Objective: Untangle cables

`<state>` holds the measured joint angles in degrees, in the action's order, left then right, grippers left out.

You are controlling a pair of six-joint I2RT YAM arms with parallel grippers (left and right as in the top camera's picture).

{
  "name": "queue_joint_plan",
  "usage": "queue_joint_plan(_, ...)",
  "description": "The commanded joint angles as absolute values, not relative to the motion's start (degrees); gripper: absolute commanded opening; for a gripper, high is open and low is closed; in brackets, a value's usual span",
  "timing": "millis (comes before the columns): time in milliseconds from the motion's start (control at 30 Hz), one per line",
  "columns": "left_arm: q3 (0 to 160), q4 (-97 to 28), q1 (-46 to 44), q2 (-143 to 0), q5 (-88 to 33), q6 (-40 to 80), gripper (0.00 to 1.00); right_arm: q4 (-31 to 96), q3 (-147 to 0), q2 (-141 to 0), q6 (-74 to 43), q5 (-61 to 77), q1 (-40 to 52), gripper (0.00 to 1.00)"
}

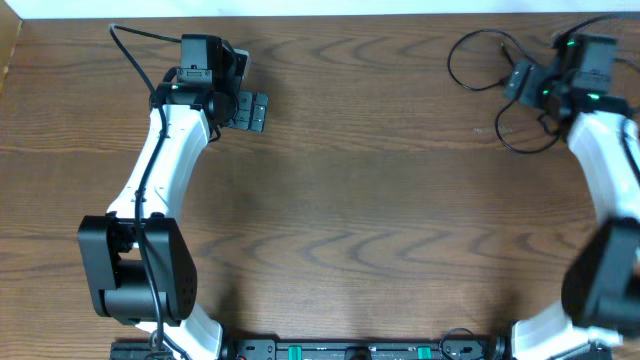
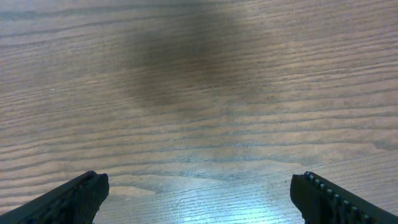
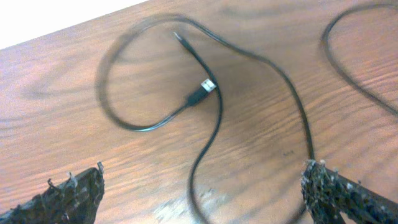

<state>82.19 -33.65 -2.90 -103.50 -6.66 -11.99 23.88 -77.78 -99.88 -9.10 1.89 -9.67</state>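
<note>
Black cable (image 3: 219, 118) looks thin, limp and light (probably slippery); best pinched near the plug (image 3: 202, 92). Right gripper (image 3: 202, 177) spread above it, left gripper (image 2: 199, 182) spread too, both empty.

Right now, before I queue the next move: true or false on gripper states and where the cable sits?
1. The left gripper is open over bare brown wooden table. True.
2. The right gripper is shut on the thin black cable. False: it is open and holds nothing; the cable lies loose on the wood below it.
3. In the overhead view, the black cable loops lie near the table's far right corner. True.
4. A white cable lies under the left gripper. False: the left wrist view shows only wood there.
</note>
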Motion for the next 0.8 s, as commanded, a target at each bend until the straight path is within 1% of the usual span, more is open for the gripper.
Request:
queue_joint_plan(0,81.69,-33.85,-2.96,-103.53,-6.15,-11.68,0.98,28.93,-78.11,-91.35,-8.75,4.71,-9.02,0.99)
queue_joint_plan(67,81.69,-33.85,-2.96,-103.53,-6.15,-11.68,0.98,31.0,-78.11,-87.22,-8.71,4.67,-9.02,0.99)
queue_joint_plan(200,81.69,-33.85,-2.96,-103.53,-6.15,-11.68,0.98,31.11,-78.11,-83.94,-8.71,4.67,-9.02,0.99)
queue_joint_plan(767,81.69,-33.85,-2.96,-103.53,-6.15,-11.68,0.98,33.06,-77.97,-83.92,-8.71,4.67,-9.02,0.99)
